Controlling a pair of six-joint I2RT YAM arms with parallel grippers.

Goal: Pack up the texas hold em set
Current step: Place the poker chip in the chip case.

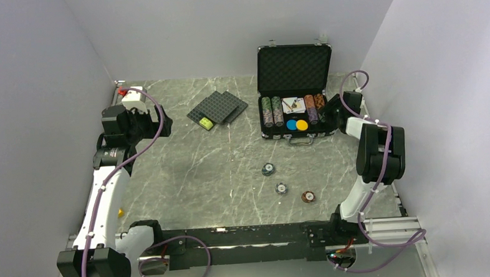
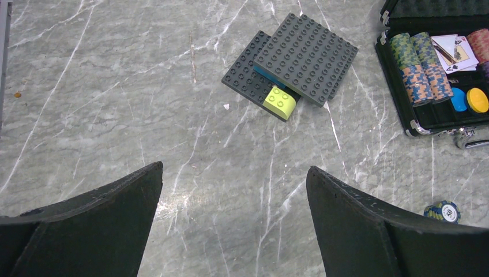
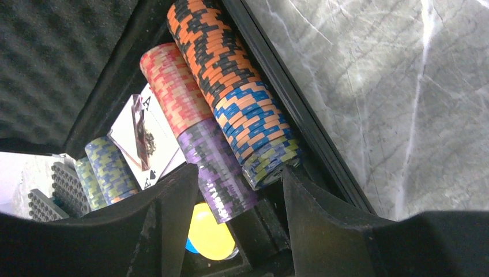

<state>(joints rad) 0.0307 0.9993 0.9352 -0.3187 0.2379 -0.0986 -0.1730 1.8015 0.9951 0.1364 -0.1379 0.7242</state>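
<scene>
Black briefcase (image 1: pixel 294 67) crosswise, handle (image 1: pixel 300 141) nearward

Black case (image 1: pixel 294 66) open. Inside: chip rows (image 1: pixel 272 111), cards (image 1: pixel 290 104), blue disc (image 1: pixel 291 124), yellow disc (image 1: pixel 302 125). Outside: green pile (image 1: pixel 268 169), grey pile (image 1: pixel 282 188), brown pile (image 1: pixel 308 197).

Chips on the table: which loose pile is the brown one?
The brown pile is rightmost of the three; the greenish pile and grey pile lie left of it.

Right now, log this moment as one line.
case: open, chip rows inside | loose chips: three, on table | left fingers: open, empty, above table | right fingers: open, at case's right chip rows
</scene>
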